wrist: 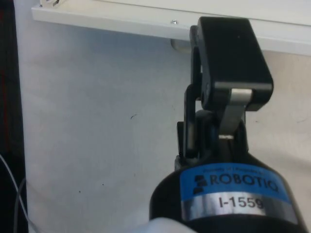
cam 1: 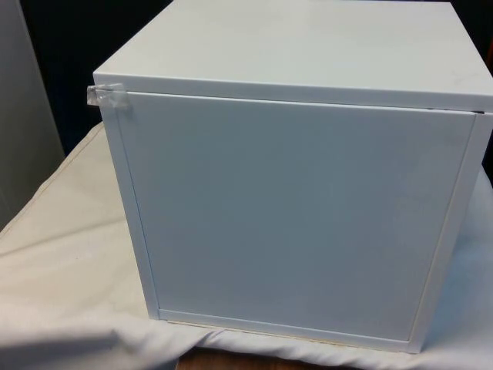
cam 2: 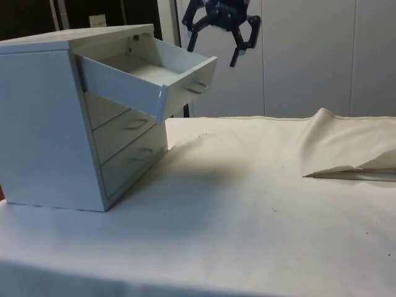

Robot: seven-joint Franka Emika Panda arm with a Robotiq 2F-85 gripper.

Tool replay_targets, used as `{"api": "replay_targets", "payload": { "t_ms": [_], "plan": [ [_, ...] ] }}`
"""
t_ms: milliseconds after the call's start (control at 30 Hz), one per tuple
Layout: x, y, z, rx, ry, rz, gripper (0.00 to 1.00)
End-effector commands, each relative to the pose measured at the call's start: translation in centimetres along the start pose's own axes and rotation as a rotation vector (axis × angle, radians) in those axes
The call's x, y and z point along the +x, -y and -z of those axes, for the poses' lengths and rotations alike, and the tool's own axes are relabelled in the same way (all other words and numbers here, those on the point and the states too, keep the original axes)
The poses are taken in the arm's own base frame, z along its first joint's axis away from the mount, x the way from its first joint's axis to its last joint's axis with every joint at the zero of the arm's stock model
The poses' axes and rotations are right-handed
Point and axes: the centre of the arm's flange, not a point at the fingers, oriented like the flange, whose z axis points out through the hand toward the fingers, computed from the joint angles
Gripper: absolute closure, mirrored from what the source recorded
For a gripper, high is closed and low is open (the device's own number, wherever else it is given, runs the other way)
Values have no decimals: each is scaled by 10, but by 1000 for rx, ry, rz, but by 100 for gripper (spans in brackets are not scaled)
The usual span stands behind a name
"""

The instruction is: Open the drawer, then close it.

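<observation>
Front view: the chest of drawers point(cam 1: 293, 208) turns a plain white back panel to the camera and hides everything behind it; a small clear plastic piece point(cam 1: 106, 95) sits at its upper corner on the front view's left. White cloth point(cam 1: 62, 262) lies under it, and a strip of bare table shows at the bottom edge.

Side view, left to right: chest of drawers point(cam 2: 43, 124) stands at the left on the cloth-covered table point(cam 2: 247, 235). Its top drawer point(cam 2: 154, 77) is pulled well out, inside looks empty, handle point(cam 2: 198, 87) on the front. Three lower drawers point(cam 2: 127, 139) are pushed in. Gripper point(cam 2: 220, 52) hangs in the air above and just past the drawer front, fingers spread apart, gripping nothing, not touching the handle. Further right, the cloth is bunched into a raised fold point(cam 2: 346, 154).

Wrist view: one black finger point(wrist: 228, 58) blocks much of the frame; the other finger is hard to make out. The drawer's white edge point(wrist: 121, 22) with a small screw point(wrist: 174, 21) runs across beyond it, cloth below.
</observation>
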Motion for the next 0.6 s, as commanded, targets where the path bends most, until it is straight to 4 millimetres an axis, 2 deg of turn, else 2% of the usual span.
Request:
{"api": "replay_targets", "payload": {
  "t_ms": [0,300,367,567],
  "plan": [
    [0,0,0,-2,3,1,0],
    [2,12,-11,21,-2,7,0],
    [1,20,-16,3,15,19,0],
    [1,24,-18,-15,34,38,0]
  ]
}}
